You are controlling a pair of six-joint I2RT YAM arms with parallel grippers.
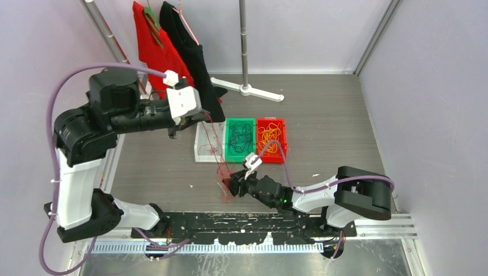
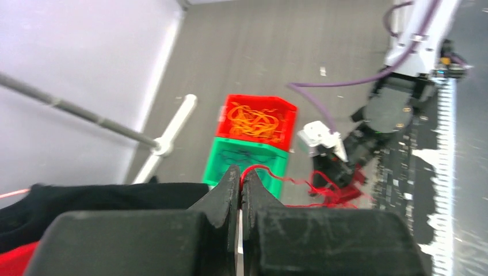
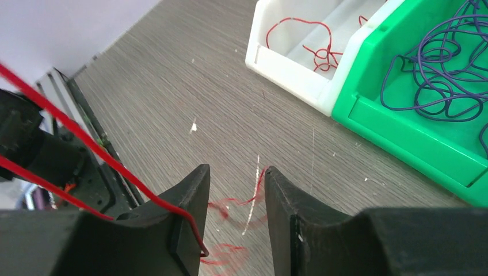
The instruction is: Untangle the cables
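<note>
My left gripper [image 1: 202, 118] is raised at the back left and shut on a strand of the red cable [image 2: 270, 171], pinched at its tips [image 2: 241, 176]. The strand runs down to a red wad [image 1: 224, 188] hanging in the air, also in the left wrist view [image 2: 335, 194]. My right gripper [image 1: 231, 185] sits low at that wad with its jaws open [image 3: 236, 175]. A taut red strand [image 3: 115, 167] hooks over its left finger [image 3: 193, 195]. The dark purple cable [image 1: 239, 138] lies in the green bin [image 1: 227, 156]. The orange cable [image 1: 269, 137] lies in the red bin [image 1: 283, 150].
A white bin [image 1: 198, 154] left of the green one holds a few red loops [image 3: 319, 54]. A red shirt [image 1: 151, 49] and a black garment [image 1: 193, 54] hang at the back left near my left gripper. A stand pole [image 1: 244, 43] with its white foot [image 1: 256, 91] is behind the bins.
</note>
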